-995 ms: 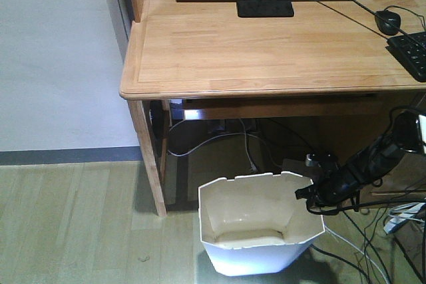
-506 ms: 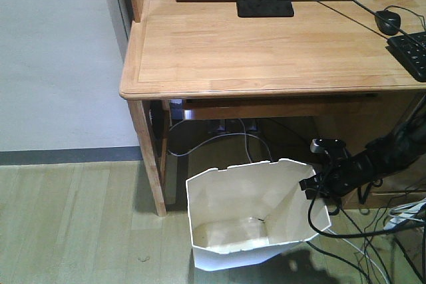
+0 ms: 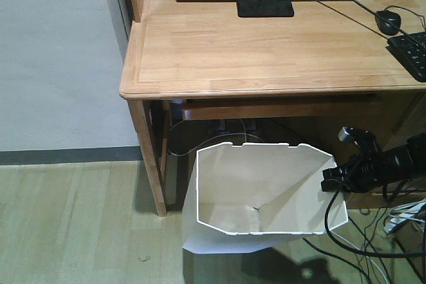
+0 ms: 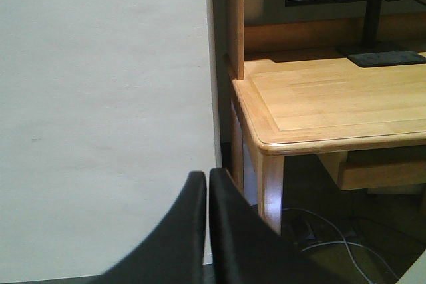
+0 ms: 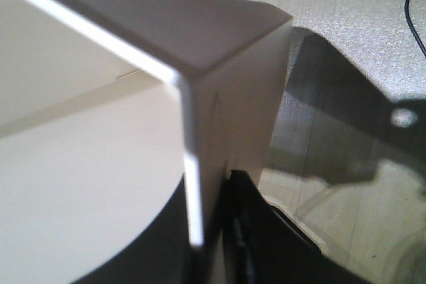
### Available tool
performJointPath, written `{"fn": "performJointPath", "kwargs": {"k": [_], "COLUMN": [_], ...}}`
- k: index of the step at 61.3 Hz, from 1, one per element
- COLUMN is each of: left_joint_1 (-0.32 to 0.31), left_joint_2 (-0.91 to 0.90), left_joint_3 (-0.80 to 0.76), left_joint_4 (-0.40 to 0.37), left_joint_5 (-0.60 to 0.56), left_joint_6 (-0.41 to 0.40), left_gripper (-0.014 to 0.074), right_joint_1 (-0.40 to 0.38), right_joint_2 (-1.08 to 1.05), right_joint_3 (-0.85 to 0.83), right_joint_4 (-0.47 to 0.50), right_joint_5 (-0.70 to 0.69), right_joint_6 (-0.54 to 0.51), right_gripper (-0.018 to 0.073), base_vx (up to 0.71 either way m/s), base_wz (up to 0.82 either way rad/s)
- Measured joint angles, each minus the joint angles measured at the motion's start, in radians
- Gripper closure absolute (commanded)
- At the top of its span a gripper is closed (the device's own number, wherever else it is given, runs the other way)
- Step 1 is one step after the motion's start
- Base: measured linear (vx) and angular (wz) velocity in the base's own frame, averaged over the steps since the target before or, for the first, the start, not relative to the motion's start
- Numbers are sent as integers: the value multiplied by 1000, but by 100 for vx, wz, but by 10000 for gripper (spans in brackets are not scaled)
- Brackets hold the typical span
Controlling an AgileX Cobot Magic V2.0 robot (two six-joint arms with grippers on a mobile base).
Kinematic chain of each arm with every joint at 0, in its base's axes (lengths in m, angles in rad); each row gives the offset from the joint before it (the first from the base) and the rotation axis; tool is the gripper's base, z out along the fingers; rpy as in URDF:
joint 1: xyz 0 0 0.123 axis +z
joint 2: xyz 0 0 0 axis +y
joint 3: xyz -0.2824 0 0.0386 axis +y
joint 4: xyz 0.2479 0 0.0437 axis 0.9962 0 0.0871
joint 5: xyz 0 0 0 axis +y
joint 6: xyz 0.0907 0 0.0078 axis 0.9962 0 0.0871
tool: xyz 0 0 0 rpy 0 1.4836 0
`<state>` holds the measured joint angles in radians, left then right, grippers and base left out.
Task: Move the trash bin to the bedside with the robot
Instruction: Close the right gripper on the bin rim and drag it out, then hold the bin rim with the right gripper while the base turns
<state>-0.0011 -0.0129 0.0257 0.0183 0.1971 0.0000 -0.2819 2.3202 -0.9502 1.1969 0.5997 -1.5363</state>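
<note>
The white trash bin [image 3: 259,191] with a faceted rim and cream inside is lifted and tilted in front of the wooden desk, its opening facing the front camera. My right gripper [image 3: 331,184] is shut on the bin's right rim; in the right wrist view the rim wall [image 5: 200,184] sits between the two black fingers [image 5: 249,231]. My left gripper [image 4: 208,184] is shut and empty, pointing at the white wall beside the desk. The bed is out of view.
The wooden desk [image 3: 266,51] stands directly behind the bin, with its leg [image 3: 150,164] to the left. A monitor base [image 3: 264,6], mouse [image 3: 387,21] and keyboard [image 3: 411,51] lie on it. Cables [image 3: 373,244] trail on the floor at right. Open floor lies left.
The right arm has raised the bin and pulled it right and toward the camera. The bin tilted further, so its opening looks larger and its rim stands higher.
</note>
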Motion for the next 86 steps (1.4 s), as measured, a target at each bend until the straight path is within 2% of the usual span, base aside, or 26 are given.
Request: {"fn": "performJointPath", "kwargs": {"k": [59,86], "left_joint_1": [0,0], "left_joint_2": [0,0], "left_joint_3": [0,0], "left_joint_4": [0,0], "left_joint_5": [0,0], "left_joint_6": [0,0], "left_gripper": [603,603], "right_joint_1": [-1,-2], "right_joint_2": [0,0], "right_joint_3": [6,6], "right_joint_4": [-7,-7], "right_joint_5": [-17,-26], "right_joint_6": [-3,-3], "right_gripper": [564,564], "base_vx": [0,-7], "base_wz": [1,20]}}
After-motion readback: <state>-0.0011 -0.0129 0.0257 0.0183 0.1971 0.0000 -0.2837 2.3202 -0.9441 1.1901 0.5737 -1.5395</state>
